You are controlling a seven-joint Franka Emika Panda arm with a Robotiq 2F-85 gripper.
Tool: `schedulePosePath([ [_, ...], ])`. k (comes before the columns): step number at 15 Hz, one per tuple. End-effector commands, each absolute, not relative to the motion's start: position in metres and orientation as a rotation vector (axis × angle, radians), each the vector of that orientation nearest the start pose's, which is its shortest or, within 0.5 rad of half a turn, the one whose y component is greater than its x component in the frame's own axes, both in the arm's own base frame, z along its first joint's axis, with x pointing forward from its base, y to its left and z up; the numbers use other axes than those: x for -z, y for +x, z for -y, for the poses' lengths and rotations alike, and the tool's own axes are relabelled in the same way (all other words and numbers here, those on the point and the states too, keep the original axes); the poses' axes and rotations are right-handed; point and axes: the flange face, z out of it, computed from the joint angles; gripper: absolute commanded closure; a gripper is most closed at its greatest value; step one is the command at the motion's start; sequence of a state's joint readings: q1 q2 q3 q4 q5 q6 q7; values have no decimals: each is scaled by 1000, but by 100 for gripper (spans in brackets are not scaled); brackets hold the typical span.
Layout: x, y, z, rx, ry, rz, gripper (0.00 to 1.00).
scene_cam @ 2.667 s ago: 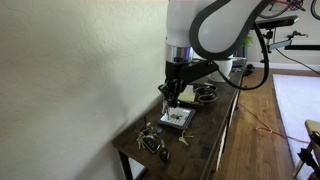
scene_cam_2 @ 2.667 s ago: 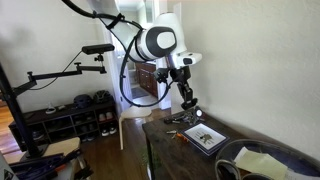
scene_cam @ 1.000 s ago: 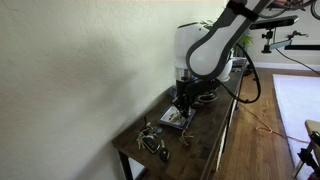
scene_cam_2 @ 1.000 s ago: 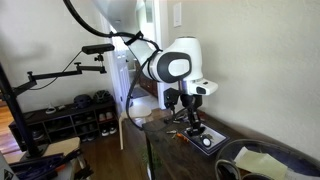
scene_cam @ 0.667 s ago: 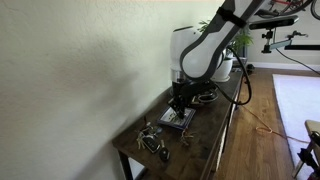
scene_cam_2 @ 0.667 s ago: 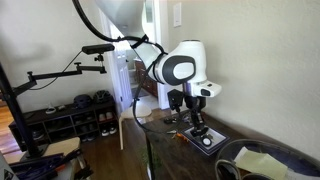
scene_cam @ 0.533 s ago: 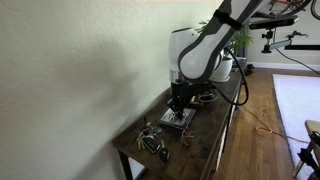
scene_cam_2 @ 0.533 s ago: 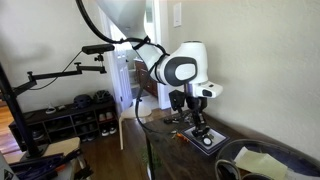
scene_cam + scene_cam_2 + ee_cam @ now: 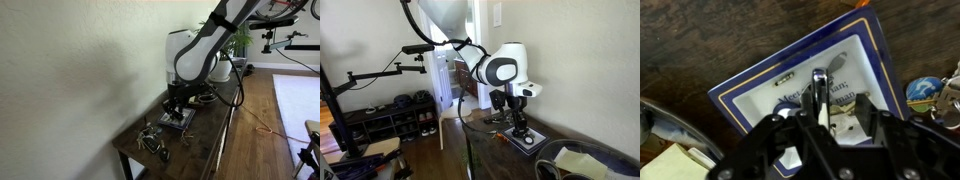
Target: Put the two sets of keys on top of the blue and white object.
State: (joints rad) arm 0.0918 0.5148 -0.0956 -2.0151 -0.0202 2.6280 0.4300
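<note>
The blue and white object [image 9: 755, 88] is a shallow tray with a dark blue border, lying on the dark wooden table [image 9: 205, 140]. It shows in both exterior views [image 9: 180, 120] [image 9: 532, 141]. My gripper [image 9: 820, 112] is low over it, fingers opening to let go of one set of keys; a silver key blade [image 9: 818, 88] sticks out between the fingers over the white face. The gripper also shows in both exterior views [image 9: 176, 106] [image 9: 519, 128]. The other set of keys [image 9: 151, 141] lies on the table's near end, apart from the tray.
A dark bowl [image 9: 205, 96] stands behind the tray; in an exterior view it holds yellow paper [image 9: 578, 160]. A round blue item [image 9: 924, 92] lies beside the tray's edge. The wall runs along one long side of the narrow table.
The arm has come down from above the table until the gripper sits just over the blue and white tray. In the last half second it barely moves.
</note>
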Motion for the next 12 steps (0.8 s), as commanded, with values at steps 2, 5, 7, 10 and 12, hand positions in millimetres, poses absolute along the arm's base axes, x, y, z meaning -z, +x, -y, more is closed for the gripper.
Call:
schedulePosePath([
  [2,-215,607,-7,173,-3114,-599,14],
  [5,-230,603,-16,185,-3142,-561,0],
  [7,-242,600,-26,198,-3149,-528,0],
  [10,-262,595,-42,209,-3172,-483,0],
  [12,-272,592,-53,202,-3188,-454,0],
])
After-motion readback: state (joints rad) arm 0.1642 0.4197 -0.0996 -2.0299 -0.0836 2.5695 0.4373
